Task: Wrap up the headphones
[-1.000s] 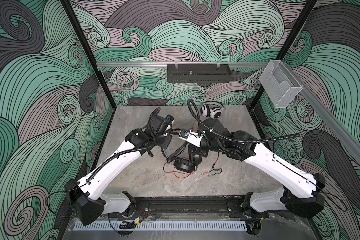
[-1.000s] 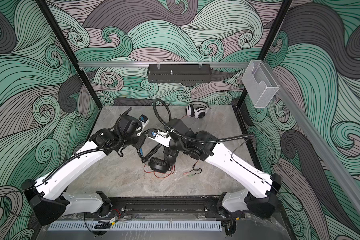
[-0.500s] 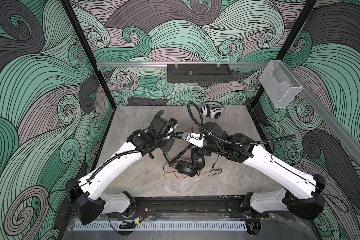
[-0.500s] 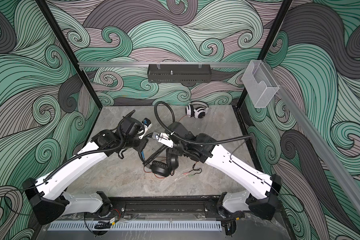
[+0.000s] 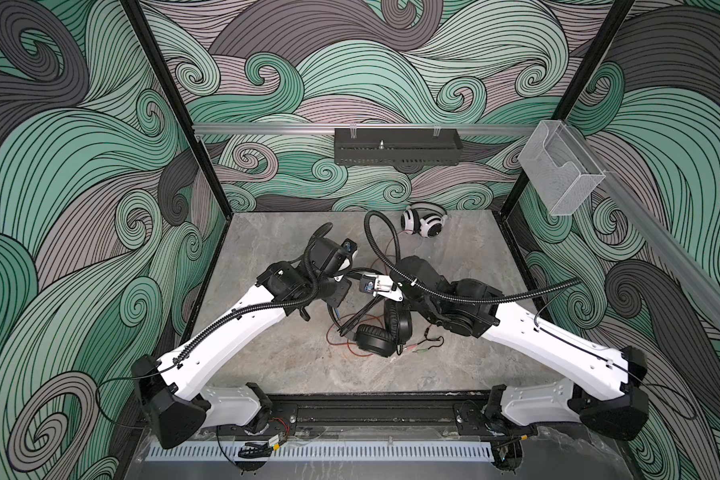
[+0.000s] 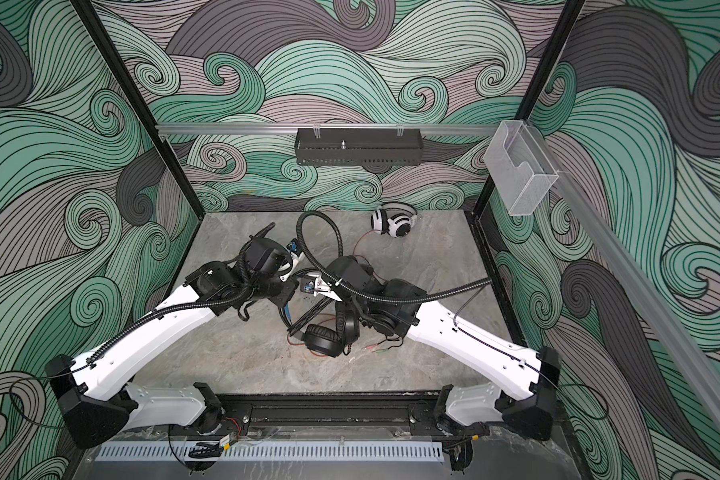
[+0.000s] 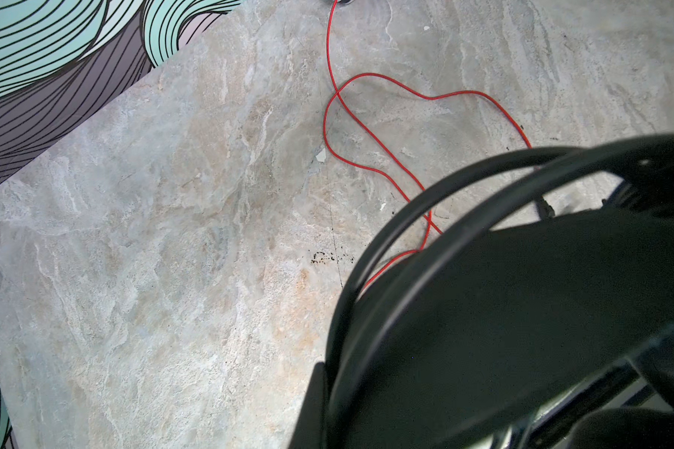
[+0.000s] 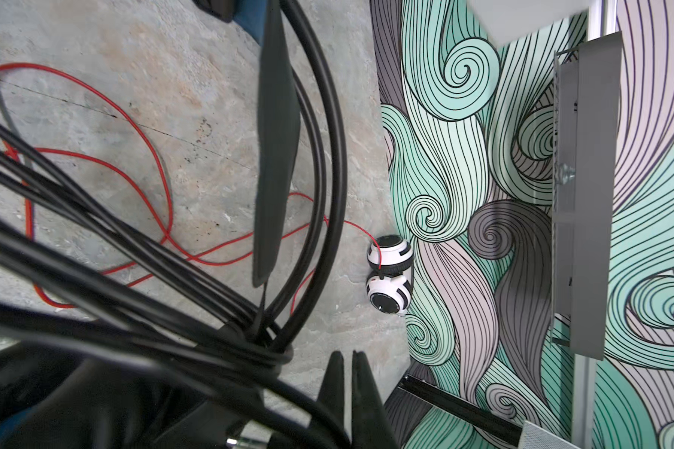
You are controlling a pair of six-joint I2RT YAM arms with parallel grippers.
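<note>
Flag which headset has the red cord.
The white-and-black headset, lying alone at the back of the table; its red cord trails forward. The black headset, mid-table, has black cords.

Inside a robotics lab test cell: a left arm [image 5: 233, 332] and right arm [image 5: 549, 345] stand on a black rail [image 5: 375, 411] at a stone-look table [image 5: 267, 365], enclosed by wave-patterned walls [image 5: 371, 83], black posts [image 5: 175, 108] and a clear bin [image 5: 562, 174].
</note>
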